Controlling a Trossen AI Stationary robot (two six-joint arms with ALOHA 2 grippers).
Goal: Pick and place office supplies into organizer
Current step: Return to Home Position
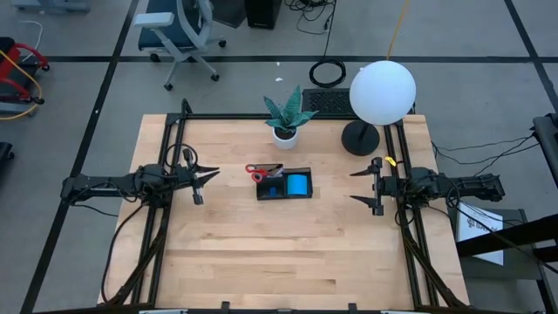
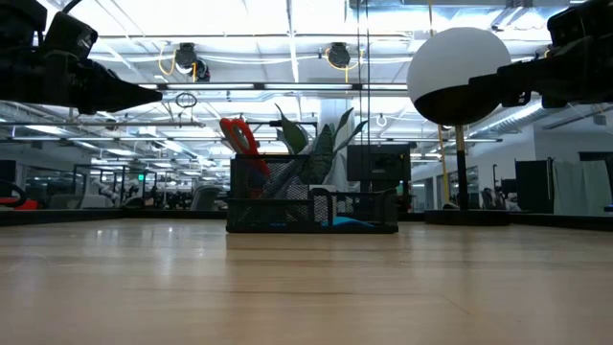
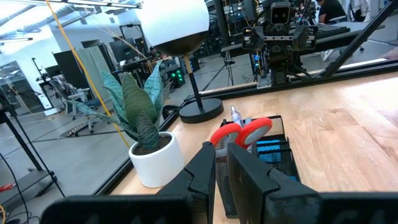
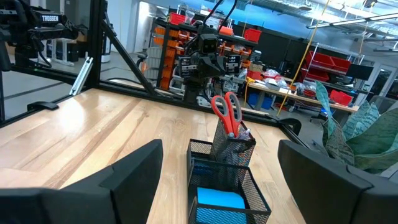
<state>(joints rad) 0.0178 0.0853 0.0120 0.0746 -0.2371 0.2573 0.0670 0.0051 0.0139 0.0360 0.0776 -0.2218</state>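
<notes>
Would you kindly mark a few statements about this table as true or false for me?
1. The scissors stand in the organizer. True.
2. The right gripper holds a pen. False: it is open and empty, right of the organizer.
3. The plant sits inside the organizer. False: it stands on the table, apart from it.
4. A blue pad lies in the organizer. True.
5. The left gripper touches the scissors. False: it is apart, left of the organizer.

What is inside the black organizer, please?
In the organizer, red-handled scissors stand in a tall cup; a blue note pad lies in a low section. Mesh walls hide anything deeper.
</notes>
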